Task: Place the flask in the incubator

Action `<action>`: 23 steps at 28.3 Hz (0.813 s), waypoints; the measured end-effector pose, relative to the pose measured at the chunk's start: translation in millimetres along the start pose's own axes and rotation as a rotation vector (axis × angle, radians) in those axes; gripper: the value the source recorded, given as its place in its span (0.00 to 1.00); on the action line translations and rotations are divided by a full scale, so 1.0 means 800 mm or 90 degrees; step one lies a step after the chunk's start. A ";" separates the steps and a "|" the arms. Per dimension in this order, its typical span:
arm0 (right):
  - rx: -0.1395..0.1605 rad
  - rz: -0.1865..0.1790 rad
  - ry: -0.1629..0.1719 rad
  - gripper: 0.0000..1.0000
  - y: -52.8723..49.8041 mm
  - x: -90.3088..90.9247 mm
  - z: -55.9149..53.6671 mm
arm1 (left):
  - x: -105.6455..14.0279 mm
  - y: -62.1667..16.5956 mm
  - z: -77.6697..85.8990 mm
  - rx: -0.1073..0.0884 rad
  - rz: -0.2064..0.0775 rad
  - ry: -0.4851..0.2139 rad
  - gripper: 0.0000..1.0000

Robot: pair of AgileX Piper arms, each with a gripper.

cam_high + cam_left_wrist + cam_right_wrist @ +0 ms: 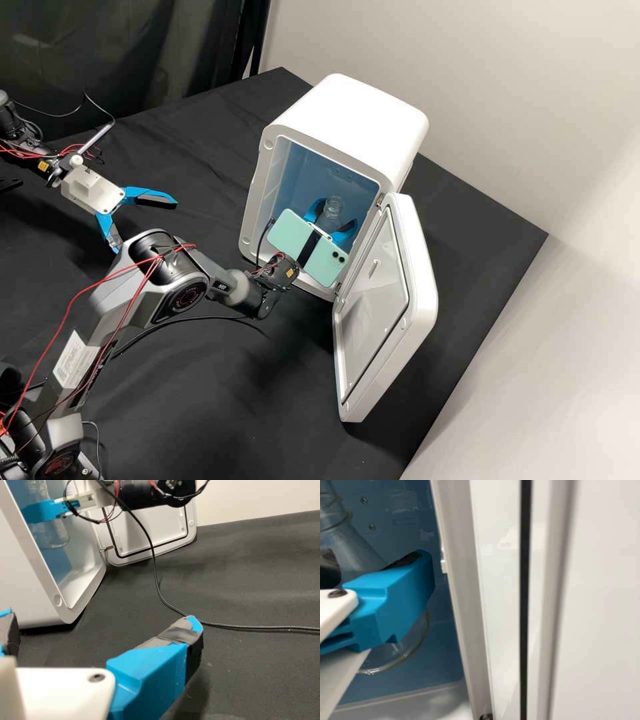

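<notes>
At the near side of the bench (220,400), the incubator's door (387,300) hangs wide open with bare bench around it. Farther left, we see the left gripper (142,222) over the bench, jaws spread wide. Inside the incubator (353,120), the right gripper (329,222) clasps the flask (331,207). Its wrist view adds the glass base low against the blue back wall, one finger (390,600) close to the door frame (465,605).
</notes>
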 end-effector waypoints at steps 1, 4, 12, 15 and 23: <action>-0.001 0.001 -0.001 0.00 0.001 0.004 0.000 | 0.000 0.0000 0.000 0.000 0.000 0.000 1.00; -0.002 0.000 -0.010 0.00 0.003 0.014 0.002 | 0.000 0.0000 0.000 0.000 0.000 0.000 1.00; -0.008 -0.003 -0.010 0.00 0.001 0.036 0.003 | 0.000 0.0000 0.000 0.000 0.000 0.000 1.00; -0.011 -0.012 -0.020 0.00 -0.002 0.043 0.006 | 0.000 0.0000 0.000 0.000 0.000 0.000 1.00; 0.022 -0.031 -0.031 0.00 -0.006 0.047 0.006 | 0.000 -0.0001 0.003 0.001 0.000 -0.006 1.00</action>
